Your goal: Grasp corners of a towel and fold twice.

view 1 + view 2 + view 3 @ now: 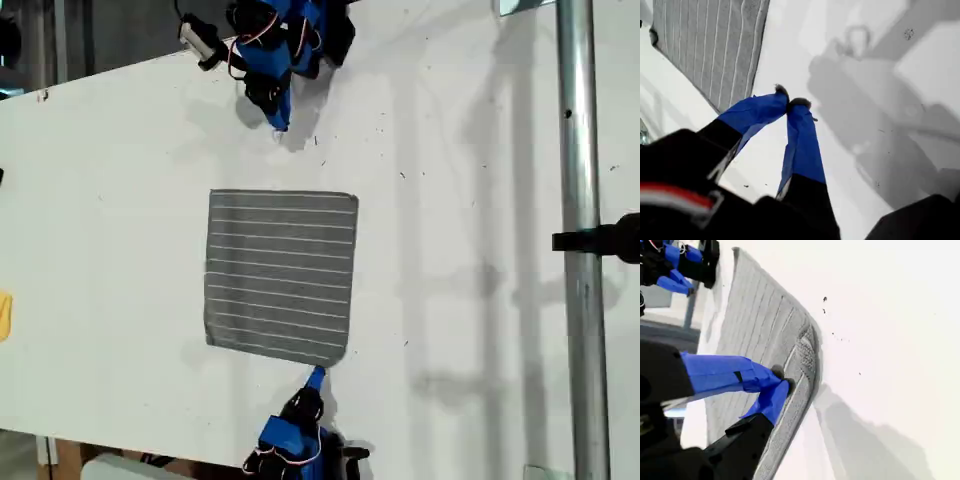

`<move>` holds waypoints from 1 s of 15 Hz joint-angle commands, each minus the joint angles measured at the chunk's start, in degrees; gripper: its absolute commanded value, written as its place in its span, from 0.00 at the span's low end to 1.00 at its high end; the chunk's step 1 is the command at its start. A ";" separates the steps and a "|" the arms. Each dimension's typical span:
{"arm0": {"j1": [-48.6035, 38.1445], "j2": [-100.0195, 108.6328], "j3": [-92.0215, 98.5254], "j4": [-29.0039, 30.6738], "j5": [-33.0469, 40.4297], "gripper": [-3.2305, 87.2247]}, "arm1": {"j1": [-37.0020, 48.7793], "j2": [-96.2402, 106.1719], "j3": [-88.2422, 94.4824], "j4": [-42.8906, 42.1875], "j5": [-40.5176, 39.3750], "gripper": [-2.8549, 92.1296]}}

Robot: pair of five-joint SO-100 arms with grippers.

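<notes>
My second gripper (782, 382) is clenching with its tips meeting on the towel (281, 275) by its near corner (338, 352). My first gripper (792, 103) is sitting clenched, empty, over bare tabletop (470, 250) just beyond the towel's far edge.

This looks like a robotics lab or workshop bench. A plain white table (120, 200), scuffed and speckled with small dark marks, fills most of the exterior view. A bare metal pole (580, 240) with a black clamp (605, 240) stands at that view's right. Blue hobby-style robot arms with exposed wiring sit at the top edge (285, 45) and bottom edge (295, 435).
</notes>
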 commanded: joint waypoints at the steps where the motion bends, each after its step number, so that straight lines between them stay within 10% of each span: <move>1: -5.63 0.00 0.62 0.26 -35.86 0.00 | -8.53 0.09 -0.62 -4.48 0.09 0.03; 15: -4.66 -0.53 -6.06 -3.87 -40.43 0.00 | -12.39 -5.71 -12.22 -5.27 -1.49 0.03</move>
